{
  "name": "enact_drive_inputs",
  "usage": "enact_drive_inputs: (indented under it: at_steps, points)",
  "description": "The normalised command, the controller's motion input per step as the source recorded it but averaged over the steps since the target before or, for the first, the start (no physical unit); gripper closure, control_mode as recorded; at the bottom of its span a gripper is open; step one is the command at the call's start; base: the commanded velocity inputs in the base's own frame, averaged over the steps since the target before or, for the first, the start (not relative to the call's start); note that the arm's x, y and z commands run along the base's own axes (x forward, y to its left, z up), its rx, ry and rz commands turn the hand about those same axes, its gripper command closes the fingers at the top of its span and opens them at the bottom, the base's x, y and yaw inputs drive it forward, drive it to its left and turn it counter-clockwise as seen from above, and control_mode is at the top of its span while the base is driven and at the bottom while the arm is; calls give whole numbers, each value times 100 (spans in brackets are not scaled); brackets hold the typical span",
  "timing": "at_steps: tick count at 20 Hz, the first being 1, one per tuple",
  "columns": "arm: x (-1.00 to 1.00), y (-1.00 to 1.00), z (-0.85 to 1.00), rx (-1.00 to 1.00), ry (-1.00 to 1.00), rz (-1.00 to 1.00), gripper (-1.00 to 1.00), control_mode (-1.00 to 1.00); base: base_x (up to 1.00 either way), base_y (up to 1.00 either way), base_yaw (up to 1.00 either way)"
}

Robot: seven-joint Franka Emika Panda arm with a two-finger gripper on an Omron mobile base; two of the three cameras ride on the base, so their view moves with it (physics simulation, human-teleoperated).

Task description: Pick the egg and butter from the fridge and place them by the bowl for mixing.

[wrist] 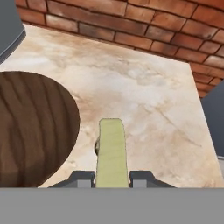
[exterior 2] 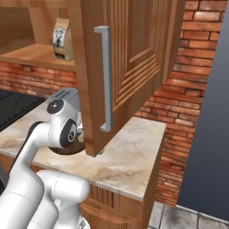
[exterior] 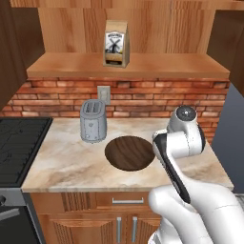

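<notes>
in the hand view the bowl (wrist: 33,129) lay at nine o'clock of the pincer (wrist: 112,180); the butter (wrist: 112,151) stood clamped between its narrowed tips, reaching toward twelve o'clock over the marble counter (wrist: 144,87), just beside the bowl's rim

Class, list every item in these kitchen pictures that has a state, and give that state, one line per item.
gripper: shut on the butter.
butter: held between the fingers, above the counter beside the bowl.
bowl: upright on the counter, nothing seen in it.
toaster: upright, slots look empty.
coffee bag: standing upright on the shelf.
upper cabinet door: swung open.
</notes>
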Motion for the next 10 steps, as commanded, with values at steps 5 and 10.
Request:
enact_drive_inputs:
  at_steps: [5, 10]
  points:
    - [26, -24, -1, 3, 0, 2, 100, -100, 0, 0, 0]
    - [48, -23, 0, 0, 0, 0, 100, -100, 0, 0, 0]
